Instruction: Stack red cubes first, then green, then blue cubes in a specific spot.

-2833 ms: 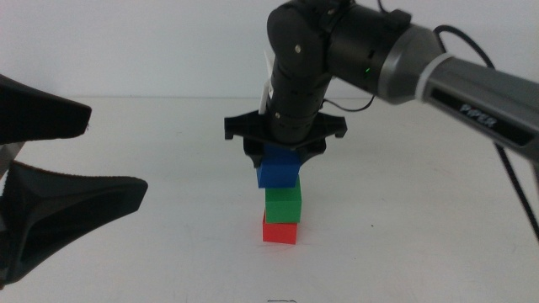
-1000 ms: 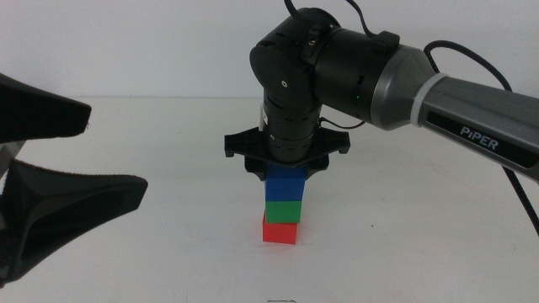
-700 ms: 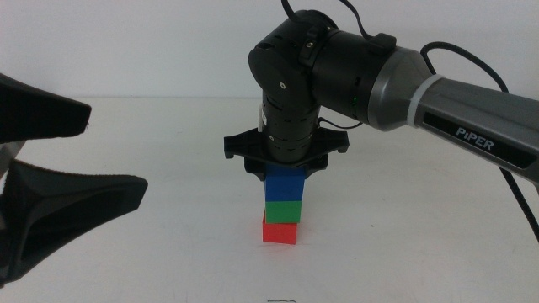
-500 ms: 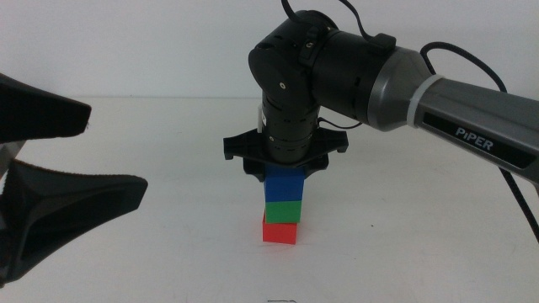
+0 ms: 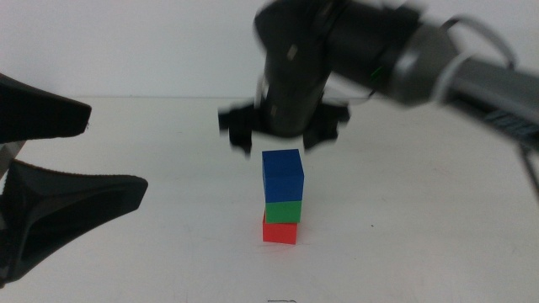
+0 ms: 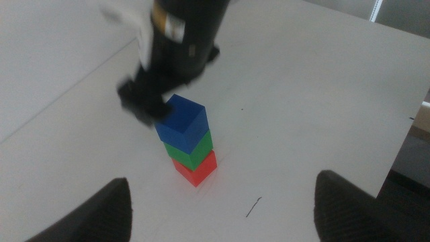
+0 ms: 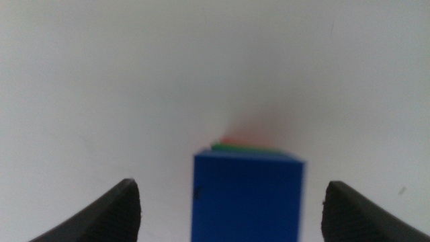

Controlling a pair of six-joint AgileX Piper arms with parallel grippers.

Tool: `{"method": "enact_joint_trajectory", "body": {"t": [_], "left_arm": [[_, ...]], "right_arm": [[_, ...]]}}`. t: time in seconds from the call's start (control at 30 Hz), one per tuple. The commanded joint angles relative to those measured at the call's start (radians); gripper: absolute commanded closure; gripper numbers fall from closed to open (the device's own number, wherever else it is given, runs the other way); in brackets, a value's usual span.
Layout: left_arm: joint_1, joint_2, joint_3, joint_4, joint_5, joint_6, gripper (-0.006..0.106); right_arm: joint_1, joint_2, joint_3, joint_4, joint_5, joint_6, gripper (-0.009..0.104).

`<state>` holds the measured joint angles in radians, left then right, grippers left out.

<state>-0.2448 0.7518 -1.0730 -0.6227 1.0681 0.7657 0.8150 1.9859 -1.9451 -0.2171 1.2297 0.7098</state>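
Middle view: the right hand (image 5: 285, 135), jaws spread and empty, hangs just above the blue cube (image 5: 283, 177) at frame centre, straight over it. Blue sits on green (image 5: 282, 210), green on the red cube (image 5: 279, 231), upon the tabletop (image 5: 421, 219). At far left waits the left hand (image 6: 222, 208), open, well apart

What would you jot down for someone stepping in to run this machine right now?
Right gripper: open, empty, just above the stack, blurred in the middle view.
Left gripper: open, empty, waiting off to the left side of the table.
Stack on the white table: red cube at the bottom, green cube on it, blue cube on top, slightly offset.
Done: all three stacked in order.
Left: probably only pulling the right arm clear.
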Motion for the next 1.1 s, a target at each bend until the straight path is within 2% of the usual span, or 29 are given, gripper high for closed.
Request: {"method": "enact_joint_trajectory", "body": {"t": [0.0, 0.1, 0.2, 0.37, 0.5, 0.63, 0.8, 1.07], "left_arm": [[-0.001, -0.001, -0.022, -0.051, -0.058, -0.001, 0.008], [-0.001, -0.001, -0.022, -0.052, -0.058, -0.001, 0.008], [-0.001, -0.001, -0.022, -0.052, -0.058, -0.001, 0.008], [-0.001, -0.001, -0.022, -0.052, -0.058, -0.001, 0.008], [-0.001, -0.001, -0.022, -0.052, -0.058, -0.001, 0.008], [-0.001, -0.001, -0.022, -0.052, -0.058, -0.001, 0.008], [-0.001, -0.001, -0.022, -0.052, -0.058, -0.001, 0.008], [-0.001, -0.001, -0.022, -0.052, -0.058, -0.001, 0.008]], "right_arm": [[0.000, -0.128, -0.066, -0.067, 0.070, -0.033, 0.001], [-0.008, -0.215, -0.069, -0.074, 0.069, -0.068, 0.001], [-0.042, -0.307, -0.029, -0.054, 0.058, -0.159, 0.001], [-0.140, -0.531, 0.200, -0.024, -0.035, -0.252, 0.001], [-0.279, -0.771, 0.441, 0.074, -0.206, -0.333, 0.001], [-0.432, -0.939, 0.632, 0.182, -0.347, -0.481, 0.001], [-0.553, -1.023, 0.750, 0.259, -0.387, -0.590, 0.001], [-0.560, -1.021, 0.758, 0.217, -0.402, -0.605, 0.001]]}}
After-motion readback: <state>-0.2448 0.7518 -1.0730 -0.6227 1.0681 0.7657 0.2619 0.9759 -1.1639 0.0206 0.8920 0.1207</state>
